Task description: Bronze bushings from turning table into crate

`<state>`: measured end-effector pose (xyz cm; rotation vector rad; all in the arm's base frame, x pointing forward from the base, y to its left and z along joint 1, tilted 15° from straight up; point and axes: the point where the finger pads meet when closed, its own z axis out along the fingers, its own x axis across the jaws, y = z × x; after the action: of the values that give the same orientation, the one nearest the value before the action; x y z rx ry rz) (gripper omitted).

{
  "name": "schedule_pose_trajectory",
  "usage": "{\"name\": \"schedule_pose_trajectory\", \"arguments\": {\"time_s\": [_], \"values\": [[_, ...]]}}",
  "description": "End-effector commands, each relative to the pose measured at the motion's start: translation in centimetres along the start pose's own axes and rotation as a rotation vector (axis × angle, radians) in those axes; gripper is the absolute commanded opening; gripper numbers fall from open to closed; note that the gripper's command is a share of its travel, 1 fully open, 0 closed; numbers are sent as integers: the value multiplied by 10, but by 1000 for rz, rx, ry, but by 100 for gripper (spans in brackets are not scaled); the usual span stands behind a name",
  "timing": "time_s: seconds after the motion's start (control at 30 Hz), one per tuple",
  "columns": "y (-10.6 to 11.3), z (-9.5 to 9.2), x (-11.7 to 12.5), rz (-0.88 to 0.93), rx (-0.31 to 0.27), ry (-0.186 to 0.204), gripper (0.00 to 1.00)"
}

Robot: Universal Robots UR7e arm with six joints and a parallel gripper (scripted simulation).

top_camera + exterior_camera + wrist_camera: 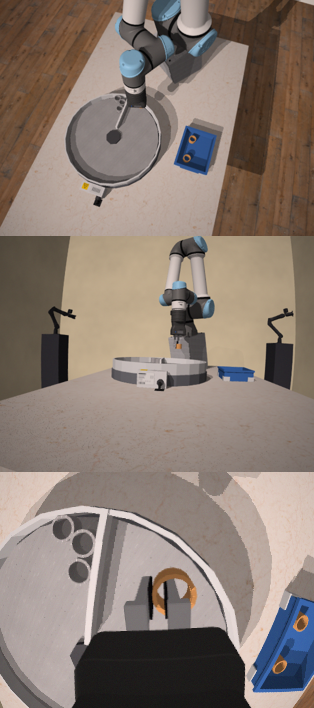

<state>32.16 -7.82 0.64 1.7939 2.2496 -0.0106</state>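
We see the pincer (pixel 160 607) clamped on one wall of a bronze bushing (pixel 181 588), held in the air above the far rim of the turning table (pixel 76 157). Three steel bushings (pixel 119 108) lie clustered beside the divider bar (pixel 121 118). Two bronze bushings (pixel 192 139) rest inside the blue crate (pixel 210 152) on the tabletop (pixel 177 203).
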Motion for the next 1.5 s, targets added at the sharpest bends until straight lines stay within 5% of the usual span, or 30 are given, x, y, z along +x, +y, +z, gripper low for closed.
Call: {"name": "schedule_pose_trajectory", "arguments": {"time_s": [0.0, 0.07, 0.47, 0.63, 1.03, 1.2, 1.47], "values": [[17, 0, 27, 0, -1, 0, 0], [29, 0, 45, 0, -1, 0, 0], [29, 0, 45, 0, -1, 0, 0], [57, -1, 91, -2, -3, 2, 0], [57, -1, 91, -2, -3, 2, 0], [86, -1, 136, -3, -4, 3, 0], [86, -1, 136, -3, -4, 3, 0]]}}
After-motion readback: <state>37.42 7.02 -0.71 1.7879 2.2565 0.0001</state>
